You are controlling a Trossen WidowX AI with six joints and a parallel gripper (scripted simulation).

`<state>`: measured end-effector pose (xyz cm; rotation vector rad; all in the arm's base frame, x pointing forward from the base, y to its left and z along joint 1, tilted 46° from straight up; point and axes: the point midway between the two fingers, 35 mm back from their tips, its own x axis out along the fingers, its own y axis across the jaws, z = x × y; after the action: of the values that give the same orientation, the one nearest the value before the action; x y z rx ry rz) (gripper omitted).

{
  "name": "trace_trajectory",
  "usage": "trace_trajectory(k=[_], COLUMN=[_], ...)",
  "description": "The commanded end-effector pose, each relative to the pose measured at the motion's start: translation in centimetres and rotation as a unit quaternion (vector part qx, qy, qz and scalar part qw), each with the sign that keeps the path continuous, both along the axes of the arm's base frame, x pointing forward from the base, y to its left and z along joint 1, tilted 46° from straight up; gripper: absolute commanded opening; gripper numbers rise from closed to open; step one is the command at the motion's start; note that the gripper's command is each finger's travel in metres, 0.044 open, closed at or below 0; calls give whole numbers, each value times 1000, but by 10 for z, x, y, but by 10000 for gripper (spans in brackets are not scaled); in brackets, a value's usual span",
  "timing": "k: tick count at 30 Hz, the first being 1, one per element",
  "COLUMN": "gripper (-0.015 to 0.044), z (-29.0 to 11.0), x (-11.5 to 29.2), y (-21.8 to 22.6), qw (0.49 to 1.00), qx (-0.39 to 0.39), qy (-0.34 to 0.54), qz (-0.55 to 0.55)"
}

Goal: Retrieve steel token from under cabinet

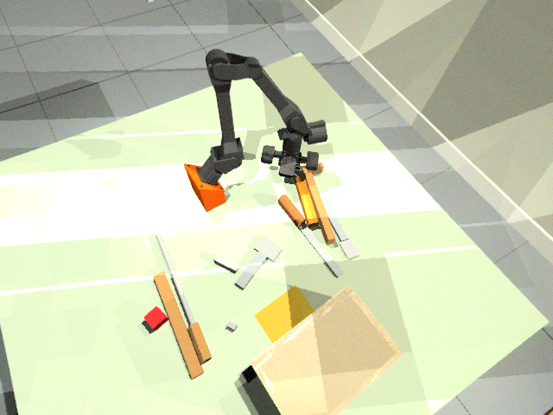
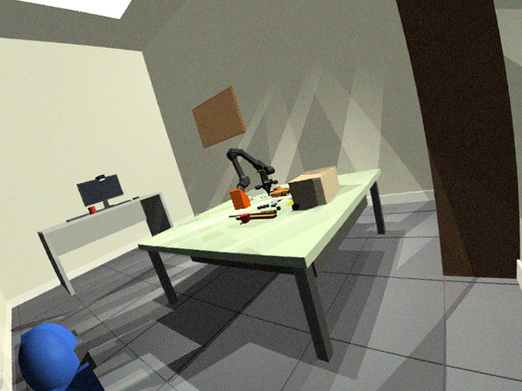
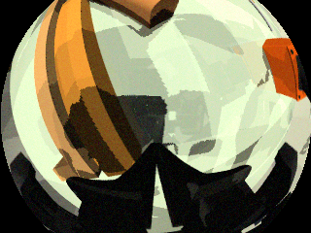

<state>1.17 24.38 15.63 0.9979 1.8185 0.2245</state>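
The tan cabinet (image 1: 330, 353) (image 2: 317, 188) stands at the near side of the table, with the yellow marked area (image 1: 279, 315) in front of it. The token is not in sight. My gripper (image 1: 292, 175) (image 2: 268, 191) (image 3: 155, 147) is shut with nothing between its fingers. It hangs low over the table at the far end of two long orange-handled tools (image 1: 312, 203) (image 3: 74, 87), just beside them. A short orange cylinder handle (image 1: 291, 209) (image 3: 132, 0) lies next to them. Their grey blades (image 1: 323, 254) point toward the cabinet.
A grey T-shaped tool (image 1: 258, 258), a small grey bar (image 1: 225, 264) and a small grey cube (image 1: 231, 326) lie mid-table. A long rod with a wooden handle (image 1: 178, 290), a wooden slat (image 1: 174, 323) and a red block (image 1: 155, 317) lie to the left. The arm's orange base (image 1: 206, 189) (image 3: 286, 68) is behind.
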Motion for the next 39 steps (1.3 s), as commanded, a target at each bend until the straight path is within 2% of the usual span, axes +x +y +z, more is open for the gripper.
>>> trace_trajectory(k=[1, 10, 23, 37, 39], gripper=[0, 0, 0, 0, 52], z=[9, 25, 78, 75, 72], x=[8, 21, 42, 42, 45], y=[10, 21, -39, -34, -34], qw=[1000, 1000, 1000, 1000, 1000], qx=[3, 3, 0, 1, -1], qy=[-2, -3, -4, -7, -14], qz=[0, 0, 0, -1, 5])
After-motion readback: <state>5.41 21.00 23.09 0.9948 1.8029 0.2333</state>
